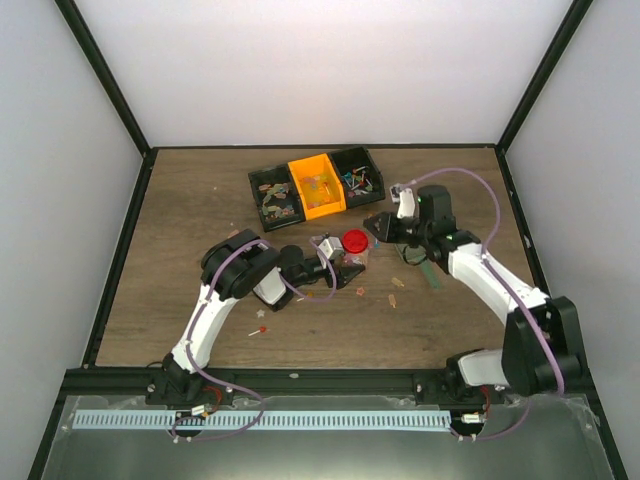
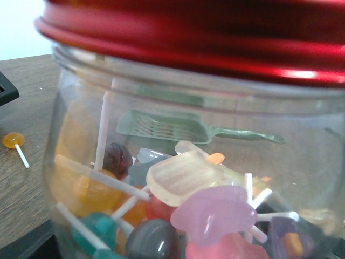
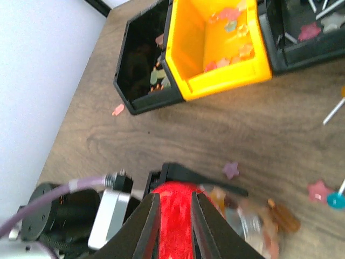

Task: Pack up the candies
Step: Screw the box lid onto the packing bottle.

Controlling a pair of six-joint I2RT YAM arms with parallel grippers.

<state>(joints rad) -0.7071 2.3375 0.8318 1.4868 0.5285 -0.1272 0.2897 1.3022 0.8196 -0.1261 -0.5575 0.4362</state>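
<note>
A clear glass jar full of candies fills the left wrist view, with the round red lid on its mouth. My left gripper is shut on the jar; its fingers are hidden in its own view. My right gripper hovers right over the lid, its jaws slightly parted and the red top showing through the gap. From above, the right gripper sits just right of the lid. More candies lie in the bins and loose on the table.
Three bins stand at the back: black, orange, black. A green slotted scoop lies right of the jar. Loose sweets lie around the jar: a purple star, a pink star and an orange lollipop.
</note>
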